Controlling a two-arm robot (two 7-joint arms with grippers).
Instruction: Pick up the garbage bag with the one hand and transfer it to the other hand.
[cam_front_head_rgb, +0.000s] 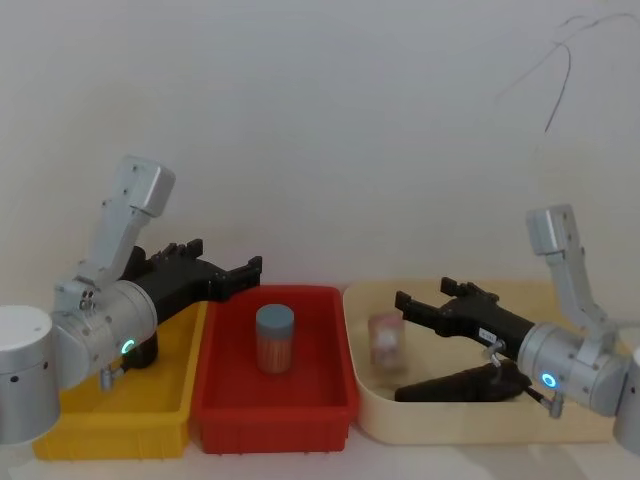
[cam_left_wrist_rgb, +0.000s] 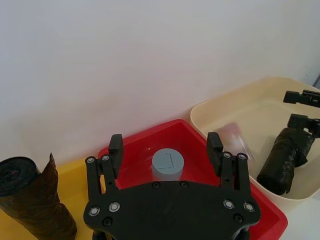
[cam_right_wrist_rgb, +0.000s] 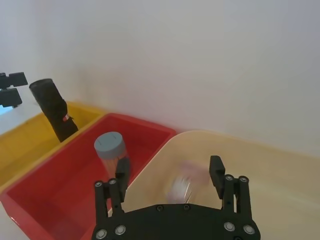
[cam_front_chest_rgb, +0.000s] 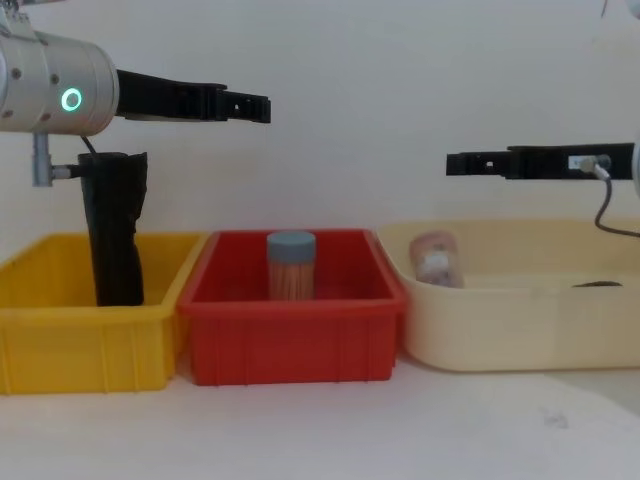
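Upright, garbage bag (cam_front_chest_rgb: 115, 232) in yellow bin (cam_front_chest_rgb: 60, 335), left end effector (cam_front_chest_rgb: 262, 107) released above, right end effector (cam_front_chest_rgb: 452, 163) released, well apart.

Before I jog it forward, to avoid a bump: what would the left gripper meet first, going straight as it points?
Likely nothing: the left gripper points level above the red bin and jar, though depth is unclear.
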